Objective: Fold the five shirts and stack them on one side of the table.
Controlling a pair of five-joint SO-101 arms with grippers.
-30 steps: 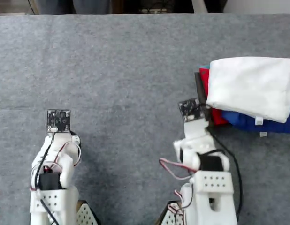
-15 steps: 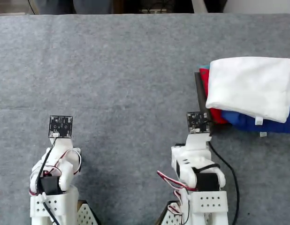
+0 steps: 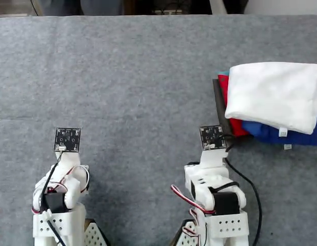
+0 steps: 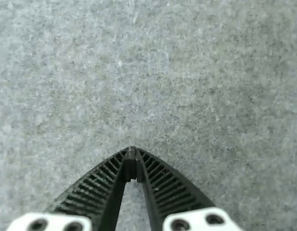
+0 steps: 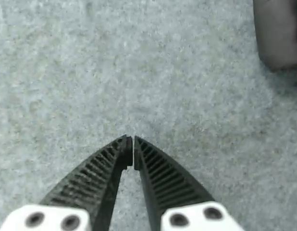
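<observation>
The left gripper (image 4: 132,156) and right gripper (image 5: 130,144) are held clenched and empty over the table (image 3: 148,77), the white-topped shirt stack (image 3: 274,92) lying near the right one.

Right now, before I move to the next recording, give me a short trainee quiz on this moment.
1. True or false: the left gripper is shut on a shirt.
2. Which shirt tops the stack? A a green shirt, B the white shirt, C a yellow shirt.
3. Fill in: the stack lies on the table nearer the ____ gripper.
Key: 1 false, it is shut on nothing. 2 B. 3 the right gripper.
</observation>
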